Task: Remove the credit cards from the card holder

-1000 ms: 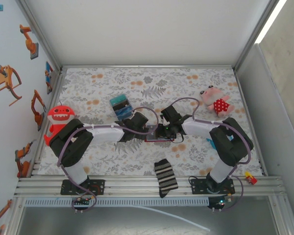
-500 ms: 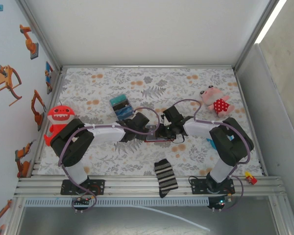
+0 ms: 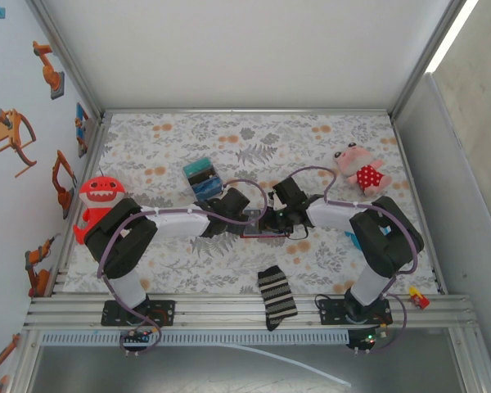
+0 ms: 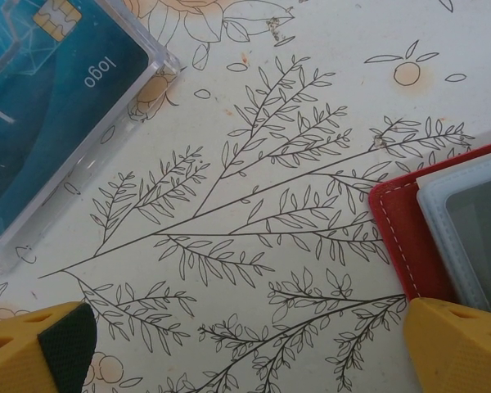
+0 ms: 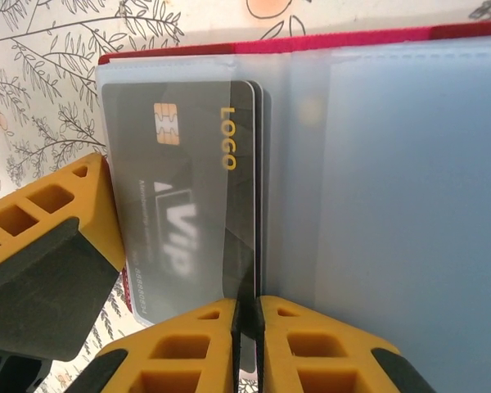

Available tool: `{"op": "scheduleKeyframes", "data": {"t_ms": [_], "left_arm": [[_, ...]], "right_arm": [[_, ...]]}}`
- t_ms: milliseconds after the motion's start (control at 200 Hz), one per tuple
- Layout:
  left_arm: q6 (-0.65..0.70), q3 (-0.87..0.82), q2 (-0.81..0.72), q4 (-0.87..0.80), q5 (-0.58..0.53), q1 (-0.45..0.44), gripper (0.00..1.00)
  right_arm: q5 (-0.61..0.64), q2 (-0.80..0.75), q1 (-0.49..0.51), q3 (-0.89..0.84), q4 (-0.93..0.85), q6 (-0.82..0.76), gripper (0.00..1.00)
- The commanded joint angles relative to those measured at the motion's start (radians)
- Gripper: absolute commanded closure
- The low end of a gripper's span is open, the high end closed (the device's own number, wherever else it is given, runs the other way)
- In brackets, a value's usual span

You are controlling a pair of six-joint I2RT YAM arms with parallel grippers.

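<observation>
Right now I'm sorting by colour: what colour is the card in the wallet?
The card is dark grey with gold lettering; right wrist view shows it best.

**Tools close up over the card holder**

On the top camera I see my left tool (image 3: 247, 219) in the same place as a second ago, still just beside the right tool (image 3: 275, 219), with a narrow gap between them. The right wrist sits slightly further right. About as much of the card holder (image 3: 262, 235) shows between them as before. I still see a thin red strip.
</observation>
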Motion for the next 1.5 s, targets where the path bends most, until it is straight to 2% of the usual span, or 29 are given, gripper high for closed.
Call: {"op": "scheduleKeyframes", "data": {"t_ms": [0,245,486,901,1497], "left_arm": [[0.012,0.021,0.015,-0.038,-0.006,-0.011,0.03],[0.013,0.025,0.016,-0.038,-0.006,-0.012,0.03],[0.008,0.025,0.017,-0.044,-0.010,-0.012,0.03],[0.007,0.020,0.009,-0.052,-0.038,-0.012,0.03],[0.024,0.038,-0.045,-0.045,-0.064,-0.012,0.03]], "right_arm": [[-0.051,-0.010,-0.012,-0.024,0.057,0.026,0.87],[-0.085,0.007,-0.025,-0.051,0.120,0.045,0.88],[-0.103,0.006,-0.038,-0.079,0.171,0.067,1.00],[-0.031,-0.065,-0.068,-0.086,0.080,0.023,1.00],[-0.038,-0.090,-0.079,-0.084,0.069,0.023,1.00]]}}
